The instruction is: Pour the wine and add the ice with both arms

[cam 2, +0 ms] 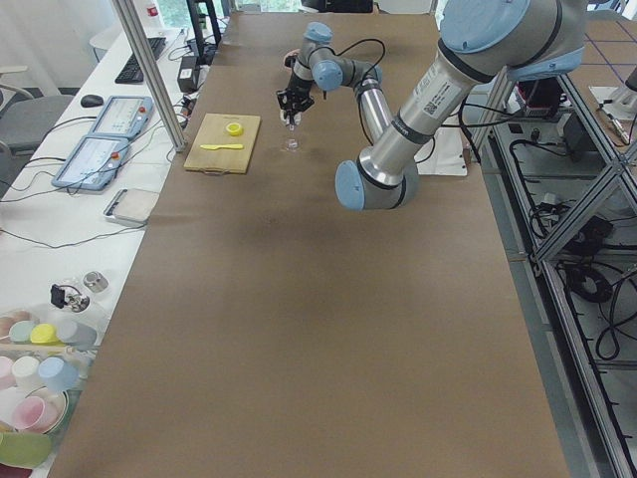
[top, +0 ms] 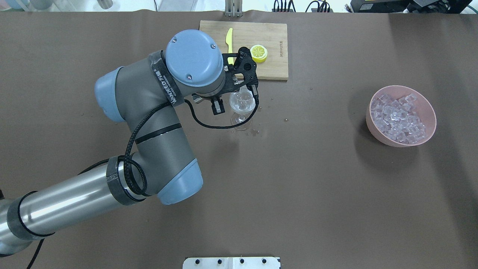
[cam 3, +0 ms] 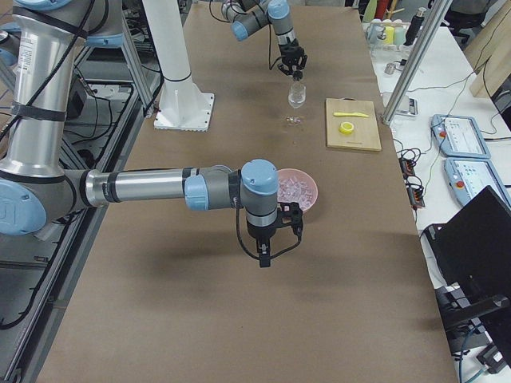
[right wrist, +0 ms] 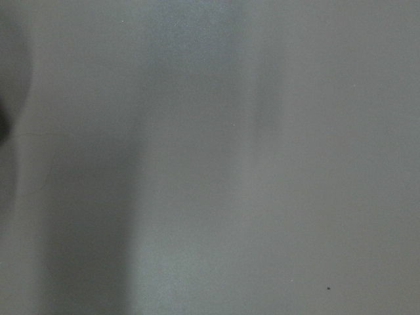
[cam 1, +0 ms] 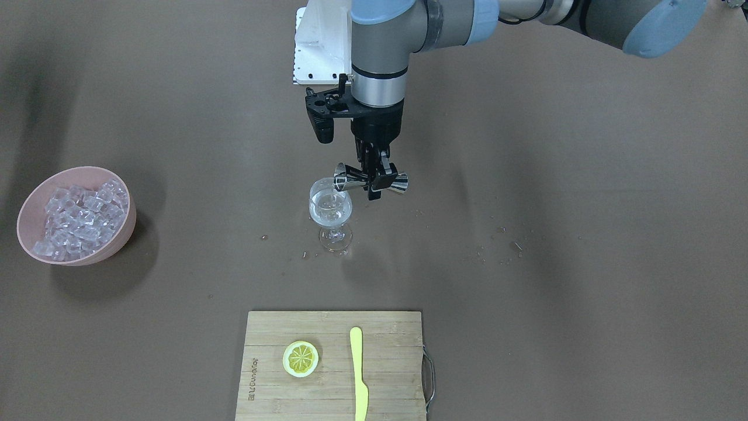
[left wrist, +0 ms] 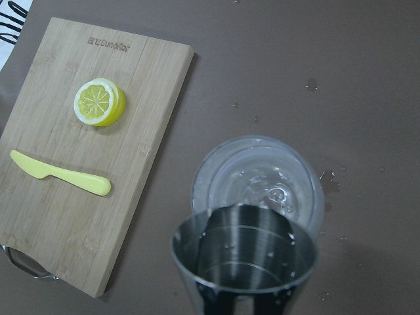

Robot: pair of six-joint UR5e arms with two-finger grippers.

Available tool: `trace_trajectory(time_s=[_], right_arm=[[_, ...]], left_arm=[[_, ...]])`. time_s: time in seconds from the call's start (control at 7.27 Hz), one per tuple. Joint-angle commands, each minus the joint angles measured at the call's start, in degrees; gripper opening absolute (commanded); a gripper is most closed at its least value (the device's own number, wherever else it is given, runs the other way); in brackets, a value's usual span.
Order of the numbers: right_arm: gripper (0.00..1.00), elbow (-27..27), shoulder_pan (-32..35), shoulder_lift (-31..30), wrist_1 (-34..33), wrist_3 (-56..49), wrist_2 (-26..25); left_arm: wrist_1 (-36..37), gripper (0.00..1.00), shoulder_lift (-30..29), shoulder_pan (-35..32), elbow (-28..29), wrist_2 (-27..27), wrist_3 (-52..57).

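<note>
My left gripper (cam 1: 374, 178) is shut on a steel double-ended jigger (cam 1: 350, 180), which lies tipped sideways with its mouth over a stemmed glass (cam 1: 331, 217). Clear wine (left wrist: 262, 187) sits in that glass, and the jigger's rim (left wrist: 243, 252) hangs just above it in the left wrist view. The ice (cam 1: 79, 219) is heaped in a pink bowl (cam 1: 23, 204) far off to one side. My right gripper (cam 3: 265, 254) hovers over the table beside that bowl (cam 3: 310, 185); it shows only in the exterior right view, so I cannot tell whether it is open or shut.
A wooden cutting board (cam 1: 274, 386) carries a lemon slice (cam 1: 300, 358) and a yellow plastic knife (cam 1: 358, 374). Water droplets (cam 1: 508, 245) speckle the brown table around the glass. The white arm base (cam 1: 318, 52) stands behind the glass.
</note>
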Motion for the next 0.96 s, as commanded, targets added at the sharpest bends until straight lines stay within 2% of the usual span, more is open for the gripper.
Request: trace_trajectory(time_s=[0.0,0.28,0.83], right_arm=[[1.00,0.00,0.00,-0.04,0.00,-0.02,0.00],[1.00,0.00,0.00,-0.04,0.00,0.07,0.00],[1.00,-0.18,0.00,-0.12,0.00,-0.02,0.00]], left_arm=[[4.44,0.00,-1.86,1.45,0.12,3.65,1.68],[6.55,0.00,-2.13,2.15,0.47,6.55,2.47],[15.25,0.00,-6.87,4.69,1.44,12.17,5.10]])
